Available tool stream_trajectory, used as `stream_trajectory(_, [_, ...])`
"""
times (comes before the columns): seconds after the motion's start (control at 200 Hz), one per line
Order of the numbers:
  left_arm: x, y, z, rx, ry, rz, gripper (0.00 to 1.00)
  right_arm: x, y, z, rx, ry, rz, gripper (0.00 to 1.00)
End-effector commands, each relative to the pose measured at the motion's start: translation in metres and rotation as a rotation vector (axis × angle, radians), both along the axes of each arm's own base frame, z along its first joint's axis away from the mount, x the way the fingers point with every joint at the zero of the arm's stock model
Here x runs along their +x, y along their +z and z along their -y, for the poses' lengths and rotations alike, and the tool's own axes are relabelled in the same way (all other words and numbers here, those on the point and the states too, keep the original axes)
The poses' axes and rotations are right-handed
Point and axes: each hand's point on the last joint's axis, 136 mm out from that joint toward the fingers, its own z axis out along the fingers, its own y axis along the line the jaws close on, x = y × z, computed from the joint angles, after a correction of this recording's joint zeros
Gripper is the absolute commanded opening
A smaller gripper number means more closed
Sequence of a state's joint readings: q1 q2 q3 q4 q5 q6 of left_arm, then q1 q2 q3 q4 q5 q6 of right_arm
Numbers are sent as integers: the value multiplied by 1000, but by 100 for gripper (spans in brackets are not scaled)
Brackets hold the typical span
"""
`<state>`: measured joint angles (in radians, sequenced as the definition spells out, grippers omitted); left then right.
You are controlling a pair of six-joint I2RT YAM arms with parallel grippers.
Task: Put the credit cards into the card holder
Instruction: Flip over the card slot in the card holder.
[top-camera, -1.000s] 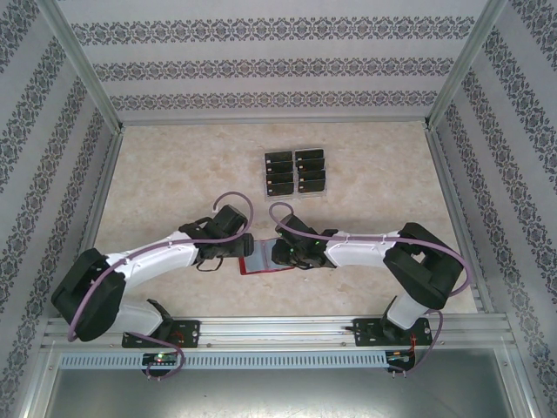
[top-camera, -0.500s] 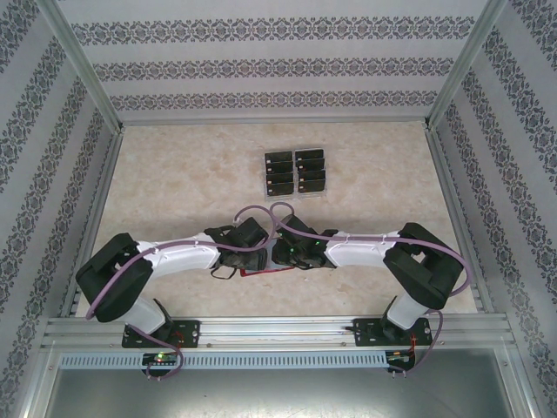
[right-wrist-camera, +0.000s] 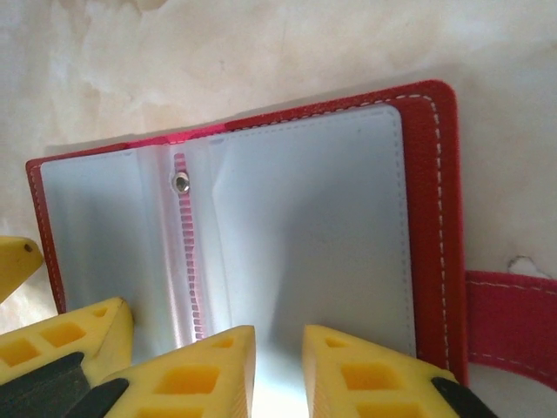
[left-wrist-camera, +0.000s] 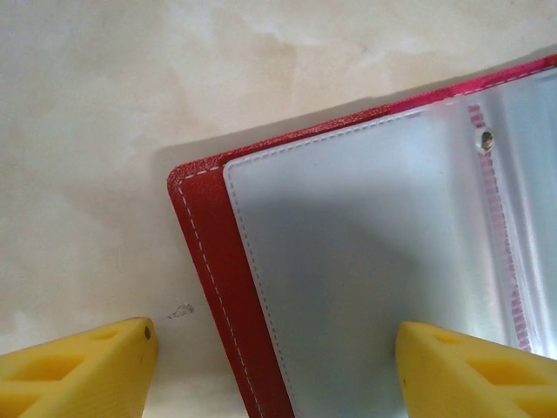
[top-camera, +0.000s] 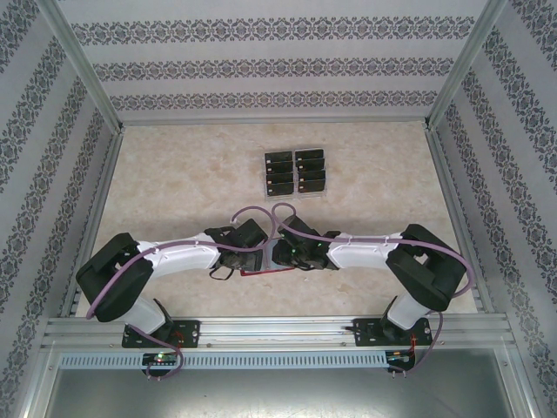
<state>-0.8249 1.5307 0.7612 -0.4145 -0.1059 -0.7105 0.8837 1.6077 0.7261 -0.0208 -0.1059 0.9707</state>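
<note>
— Where is the small red leather-like card holder with grey translucent pockets (right-wrist-camera: 305, 218)?
— Spread open and flat on the pale marbled tabletop (left-wrist-camera: 104, 131), directly beneath both pairs of yellow fingers.
— And the left gripper (left-wrist-camera: 278, 370)?
— Released, with its jaws wide apart. One finger (left-wrist-camera: 83, 366) sits over bare table just outside the holder's rounded corner. The other is over the cloudy pocket page, so that corner lies between them.
— The right gripper (right-wrist-camera: 278, 366)?
— Its fingers stand nearly together, low over the near edge of the pocket page, just to one side of the small metal stud (right-wrist-camera: 180, 183) on the spine (the red snap tab (right-wrist-camera: 509, 322) sticks out past the finger on the other side). A bright strip of clear plastic shows in the narrow gap, but I cannot tell whether they are pinching a pocket sheet or merely hovering against it.
— The thin black rectangular credit cards (top-camera: 310, 171)?
— Well beyond both sets of fingertips, in two columns in a pale clear plastic tray (top-camera: 295, 198), apart from the holder.
</note>
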Motion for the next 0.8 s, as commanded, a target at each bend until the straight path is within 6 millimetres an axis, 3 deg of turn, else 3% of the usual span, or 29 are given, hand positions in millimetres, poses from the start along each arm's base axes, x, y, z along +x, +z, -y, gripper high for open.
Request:
stream_trajectory(0.0, [-11,-8,-19,81,-4,-19,73,0,19,-2,15,86,19,28])
stream_trajectory(0.09, [-9,-1,-18,59,0,0,75,10,64,-16,102,155,99,35])
stream_trajectory(0.165, [-6,5,-16,34,8,16,76,22,105,-16,157,166,165,39])
stream_trajectory(0.235, [-3,13,-13,-2,15,32,78,38,135,-6,174,138,215,41])
stream_trajectory(0.325, [1,26,-5,-70,22,62,80,66,156,21,141,74,258,43])
stream_trajectory(0.56, [15,67,16,-225,34,142,88,151,161,98,10,-119,280,47])
stream_trajectory(0.7, [23,90,18,-249,39,191,100,196,149,129,-16,-215,257,50])
stream_trajectory(0.794, [31,103,9,-239,76,242,100,220,142,144,-6,-263,239,54])
